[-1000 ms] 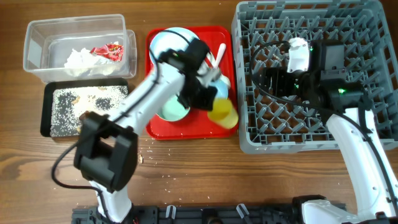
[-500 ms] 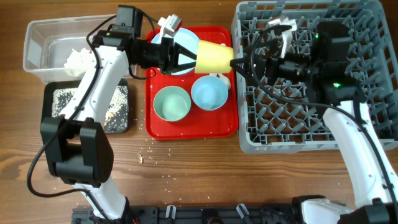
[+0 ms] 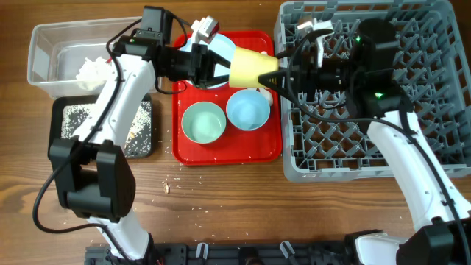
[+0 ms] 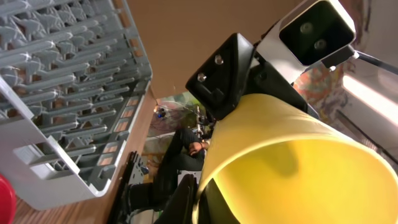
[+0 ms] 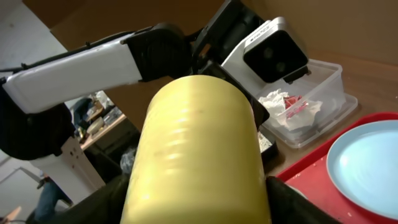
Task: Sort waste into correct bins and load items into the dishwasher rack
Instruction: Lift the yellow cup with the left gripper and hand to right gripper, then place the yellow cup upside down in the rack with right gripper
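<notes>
Yellow plastic: the yellow cup (image 3: pixel 250 68) hangs in the air over the back half of the red tray (image 3: pixel 221 153), clear of the table (image 3: pixel 294 213). Its long axis lies flat, running left to right in the overhead view. The wide mouth points toward my left arm and the narrow base toward the rack (image 3: pixel 331 168).

My left end effector (image 3: pixel 223 71) meets the mouth end. In the left wrist view the rim fills the lower right. One dark finger (image 4: pixel 186 198) sits against the outside of the wall, with a dark shape just inside the rim. It reads as clamped on the cup's wall.

My right end effector (image 3: pixel 282 73) meets the base end, by the tray's right edge and beside the rack's left wall. In the right wrist view the cup's barrel is dead centre, seen from the base side. A finger (image 5: pixel 102 202) sits low on each flank, touching or nearly so. I cannot tell whether they press in or merely bracket it.

On the tray below the cup, a greenish bowl (image 3: pixel 203 122) and a blue bowl (image 3: pixel 247 110) stand side by side, mouths up. The plate (image 3: pixel 218 46) lies at the tray's back, partly hidden under the cup and my left arm.

Far left is the clear tub (image 3: pixel 44 55) with tissue (image 3: pixel 90 70) inside. The black tray (image 3: pixel 53 132) sits just in front of it, speckled with white grains (image 3: pixel 81 125). There are a few crumbs (image 3: pixel 168 188) on the table near the red tray's front left corner.
</notes>
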Motion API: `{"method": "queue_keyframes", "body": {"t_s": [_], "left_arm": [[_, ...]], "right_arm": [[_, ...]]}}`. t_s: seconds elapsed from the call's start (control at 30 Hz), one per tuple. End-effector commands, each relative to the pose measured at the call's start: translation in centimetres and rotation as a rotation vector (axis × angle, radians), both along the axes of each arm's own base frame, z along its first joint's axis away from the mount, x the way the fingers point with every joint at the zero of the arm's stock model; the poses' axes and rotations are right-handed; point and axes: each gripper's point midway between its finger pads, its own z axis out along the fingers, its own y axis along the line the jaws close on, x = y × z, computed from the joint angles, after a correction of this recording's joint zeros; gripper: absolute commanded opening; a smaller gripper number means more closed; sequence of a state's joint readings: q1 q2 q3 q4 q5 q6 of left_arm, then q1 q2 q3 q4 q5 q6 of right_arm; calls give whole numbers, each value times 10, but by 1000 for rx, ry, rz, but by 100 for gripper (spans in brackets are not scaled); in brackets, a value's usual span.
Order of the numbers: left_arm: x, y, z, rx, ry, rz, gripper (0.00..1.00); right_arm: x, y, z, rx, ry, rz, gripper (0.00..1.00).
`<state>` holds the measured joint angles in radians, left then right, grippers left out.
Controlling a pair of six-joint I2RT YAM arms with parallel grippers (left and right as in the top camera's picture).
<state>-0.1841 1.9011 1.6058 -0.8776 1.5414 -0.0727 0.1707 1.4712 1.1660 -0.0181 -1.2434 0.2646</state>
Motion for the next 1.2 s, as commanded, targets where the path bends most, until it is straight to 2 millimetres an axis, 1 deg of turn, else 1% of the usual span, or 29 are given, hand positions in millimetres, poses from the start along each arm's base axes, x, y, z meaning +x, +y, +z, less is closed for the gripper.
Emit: {"method": "queue_keyframes", "body": {"t_s": [0.0, 0.03, 0.1, 0.17, 0.2, 0.3, 0.33, 0.37, 0.4, 0.43, 0.47, 0.53, 0.6, 0.7, 0.8, 1.0, 1.07, 1.13, 1.17], "left_arm": [[-6, -5, 14, -10, -44, -18, 8], [-6, -5, 12, -3, -45, -14, 16], [-4, -5, 9, 17, -49, -4, 37], [0, -4, 3, 49, -55, 15, 52], [3, -2, -2, 81, -60, 33, 55], [21, 8, -32, 261, -84, 127, 57], [27, 13, -44, 334, -91, 162, 57], [36, 22, -60, 436, -101, 208, 57], [43, 31, -76, 545, -111, 252, 58], [49, 42, -90, 647, -118, 293, 59], [53, 51, -100, 721, -117, 325, 61], [61, 73, -118, 890, -134, 388, 63], [64, 87, -127, 977, -140, 418, 64], [66, 100, -134, 1062, -144, 445, 65], [66, 106, -136, 1098, -143, 453, 65], [64, 107, -137, 1105, -136, 449, 65], [64, 107, -137, 1105, -136, 449, 65], [64, 107, -137, 1105, -136, 449, 65], [64, 107, -137, 1105, -136, 449, 65]], "right_arm": [[-8, 10, 6, 14, 1, 54, 49], [-8, 10, 6, 14, 1, 53, 43], [-4, 5, 6, 15, 9, 36, 37], [6, -11, 6, 15, 17, -11, 29], [14, -23, 4, 12, 48, -64, 27], [37, -61, -6, -35, 145, -281, 28], [43, -76, -14, -72, 184, -379, 28], [46, -91, -24, -128, 223, -486, 31], [47, -101, -33, -176, 260, -569, 34], [46, -115, -43, -242, 303, -669, 34], [41, -126, -51, -308, 336, -741, 34], [25, -147, -65, -459, 415, -860, 34], [7, -158, -70, -586, 483, -914, 34], [-12, -157, -71, -713, 530, -926, 34], [-28, -157, -80, -833, 605, -933, 35], [-49, -158, -132, -1045, 823, -827, 35], [-50, -157, -147, -1094, 867, -783, 35], [-50, -152, -159, -1117, 896, -723, 36], [-51, -146, -168, -1135, 919, -679, 36]]}}
